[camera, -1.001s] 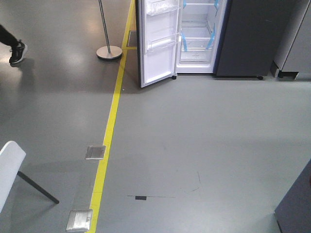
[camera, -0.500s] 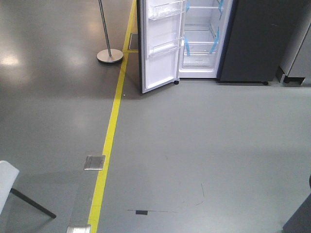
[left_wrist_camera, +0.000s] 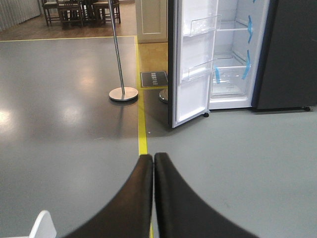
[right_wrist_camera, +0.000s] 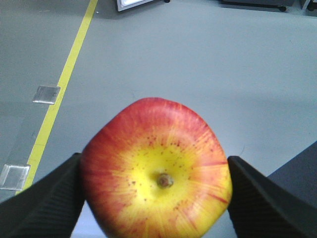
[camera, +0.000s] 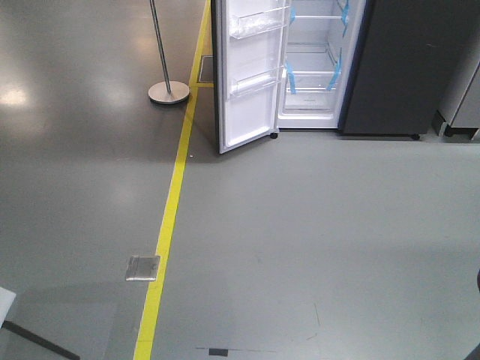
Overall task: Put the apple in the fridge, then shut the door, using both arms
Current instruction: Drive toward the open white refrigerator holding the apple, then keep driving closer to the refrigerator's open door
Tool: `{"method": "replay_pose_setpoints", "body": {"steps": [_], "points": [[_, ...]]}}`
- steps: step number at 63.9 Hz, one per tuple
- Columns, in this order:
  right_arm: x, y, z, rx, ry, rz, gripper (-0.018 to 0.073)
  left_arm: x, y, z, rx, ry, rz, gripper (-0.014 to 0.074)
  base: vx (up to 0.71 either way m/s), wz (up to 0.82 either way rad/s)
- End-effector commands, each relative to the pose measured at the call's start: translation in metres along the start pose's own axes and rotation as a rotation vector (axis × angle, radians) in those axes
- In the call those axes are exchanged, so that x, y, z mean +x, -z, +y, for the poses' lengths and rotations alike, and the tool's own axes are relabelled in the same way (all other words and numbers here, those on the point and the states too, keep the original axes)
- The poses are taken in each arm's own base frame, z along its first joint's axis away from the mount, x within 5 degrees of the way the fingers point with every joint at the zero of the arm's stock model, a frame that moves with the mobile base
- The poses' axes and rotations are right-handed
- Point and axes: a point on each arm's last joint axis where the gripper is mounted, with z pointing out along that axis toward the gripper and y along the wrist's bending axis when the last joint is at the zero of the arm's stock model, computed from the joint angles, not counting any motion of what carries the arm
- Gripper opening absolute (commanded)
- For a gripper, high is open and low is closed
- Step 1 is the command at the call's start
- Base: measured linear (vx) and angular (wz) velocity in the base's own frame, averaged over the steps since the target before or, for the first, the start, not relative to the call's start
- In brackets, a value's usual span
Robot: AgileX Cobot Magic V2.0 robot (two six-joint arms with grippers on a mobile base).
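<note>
I saw right gripper (right_wrist_camera: 153, 157) clamped on apple (right_wrist_camera: 156, 173), one finger pressed against each side, stem dimple in plain view. Apple was held over grey floor (right_wrist_camera: 198, 59), well short of fridge (camera: 405, 67). Left gripper (left_wrist_camera: 153, 156) had fingers pressed together, nothing between them, pointing toward fridge. Door (camera: 247, 82) stood wide open, white inner face showing. Yellow line (camera: 169, 225) and chrome post (camera: 161, 52) lay beyond door, away from fridge.

We see the left gripper (left_wrist_camera: 153, 159) as two smooth, matte black fingers (left_wrist_camera: 131, 198), broad at the base and curving up to narrow, rounded tips. The right gripper (right_wrist_camera: 156, 171) also has two blackish fingers (right_wrist_camera: 44, 208), and their surfaces look smooth and plain too.
</note>
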Motion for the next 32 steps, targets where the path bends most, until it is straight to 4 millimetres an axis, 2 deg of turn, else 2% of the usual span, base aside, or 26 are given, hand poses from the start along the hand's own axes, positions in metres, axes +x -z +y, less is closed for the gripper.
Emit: {"method": "replay_pose_setpoints", "body": {"steps": [1,32], "points": [[-0.0136,0.0065,-0.0001,0.004,0.002,-0.106,0.0198,-0.0002,-0.0005,-0.0007,0.013,0.018,-0.061,-0.0005,0.16,-0.01],[-0.0136,0.0065,-0.0001,0.004,0.002,-0.106,0.0198,-0.0002,-0.0005,-0.0007,0.013,0.018,-0.061,-0.0005,0.16,-0.01]]}}
